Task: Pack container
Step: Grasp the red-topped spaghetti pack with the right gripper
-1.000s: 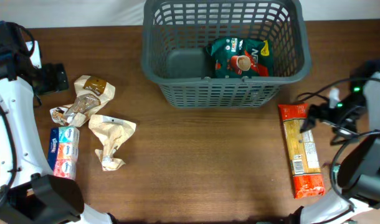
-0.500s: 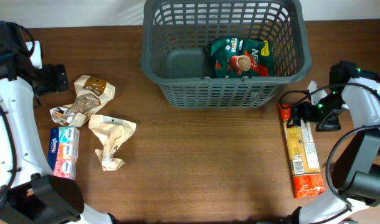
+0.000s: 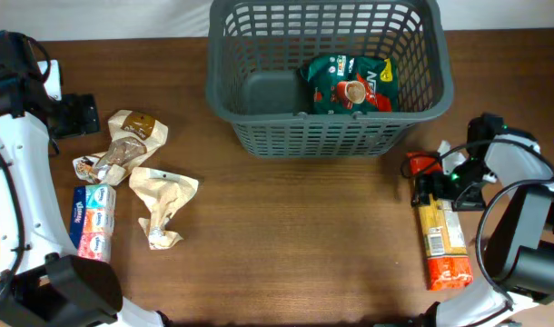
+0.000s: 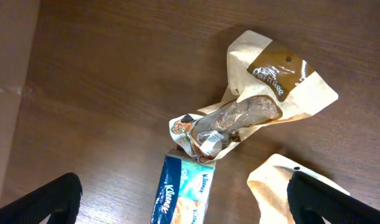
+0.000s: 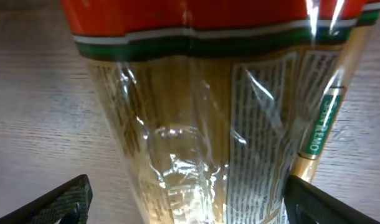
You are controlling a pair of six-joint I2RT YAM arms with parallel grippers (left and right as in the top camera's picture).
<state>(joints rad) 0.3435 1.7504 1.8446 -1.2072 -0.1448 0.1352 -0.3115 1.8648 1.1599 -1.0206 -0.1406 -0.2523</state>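
right gripper (image 5: 190, 200): jaws spread wide over the spaghetti pack (image 5: 196, 124), nothing grasped. left gripper (image 4: 184, 199): jaws also spread, above crumpled paper bag (image 4: 265, 93) and tissue pack (image 4: 177, 186). basket (image 3: 327, 136) at far table edge, centre; green bag (image 3: 347, 84) inside.

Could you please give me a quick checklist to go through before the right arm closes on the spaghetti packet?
1. Right gripper open over the spaghetti packet: ok.
2. Packet between the fingers, one on each side: ok.
3. Grip near the packet's middle: not ok, it sits by the end nearest the container.
4. Packet flat on the table, nothing on top: ok.
5. Free floor in the container beside the green bag: ok.
6. Left gripper away from the likely path to the container: ok.
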